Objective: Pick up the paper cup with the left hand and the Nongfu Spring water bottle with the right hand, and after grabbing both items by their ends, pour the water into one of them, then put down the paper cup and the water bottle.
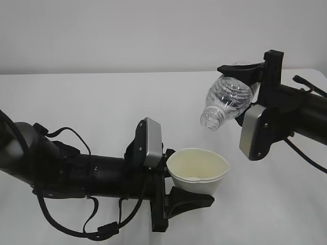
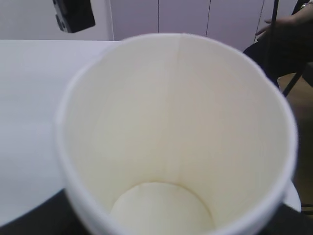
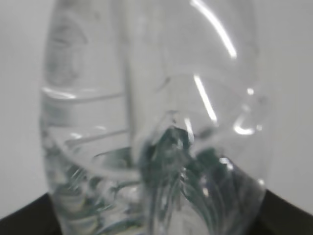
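My left gripper is shut on the white paper cup, holding it upright above the table by its lower part, one black finger under its near side. In the left wrist view the paper cup fills the frame, with a cream inside and a pale bottom; I cannot tell whether water lies in it. My right gripper is shut on the base end of the clear Nongfu Spring water bottle. The bottle is tipped, its open mouth pointing down-left above the cup's rim. No stream shows. The bottle blocks the right wrist view.
The white table stretches behind both arms to a pale wall. In the left wrist view a black device sits top left, and a dark seated figure is beyond the table's right edge.
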Robot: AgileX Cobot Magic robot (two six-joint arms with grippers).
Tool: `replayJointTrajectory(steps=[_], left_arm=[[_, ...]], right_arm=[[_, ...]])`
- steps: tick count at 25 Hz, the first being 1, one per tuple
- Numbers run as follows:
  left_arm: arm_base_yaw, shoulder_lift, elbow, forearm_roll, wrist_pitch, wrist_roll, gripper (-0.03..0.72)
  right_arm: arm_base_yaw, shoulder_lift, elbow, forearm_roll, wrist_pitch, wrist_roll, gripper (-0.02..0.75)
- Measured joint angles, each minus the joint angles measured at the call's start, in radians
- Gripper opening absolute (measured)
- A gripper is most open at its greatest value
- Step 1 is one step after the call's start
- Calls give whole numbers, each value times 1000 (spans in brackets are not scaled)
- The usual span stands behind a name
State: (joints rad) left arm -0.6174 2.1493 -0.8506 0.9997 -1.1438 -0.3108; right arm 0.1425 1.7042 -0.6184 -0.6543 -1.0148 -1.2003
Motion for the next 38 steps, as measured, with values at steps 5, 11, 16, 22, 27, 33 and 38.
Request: replayJointTrajectory(steps=[5, 11, 16, 22, 27, 33, 38], left_arm=[[-3, 0, 0, -6, 0, 0, 434], [-3, 0, 0, -33, 0, 2, 433], [-3, 0, 0, -44, 0, 6, 433], [-3, 0, 0, -44, 0, 6, 432], [-3, 0, 0, -46, 0, 6, 432], [-3, 0, 0, -46, 0, 7, 432], [-3, 0, 0, -46, 0, 7, 432]], right_arm=[[0, 0, 0, 2, 0, -17, 475], [0, 0, 0, 3, -9, -19, 476], [0, 0, 0, 3, -28, -22, 476], [0, 0, 0, 5, -28, -23, 475], [0, 0, 0, 5, -28, -23, 475], [0, 0, 0, 5, -28, -23, 475], [0, 0, 0, 7, -28, -23, 476]])
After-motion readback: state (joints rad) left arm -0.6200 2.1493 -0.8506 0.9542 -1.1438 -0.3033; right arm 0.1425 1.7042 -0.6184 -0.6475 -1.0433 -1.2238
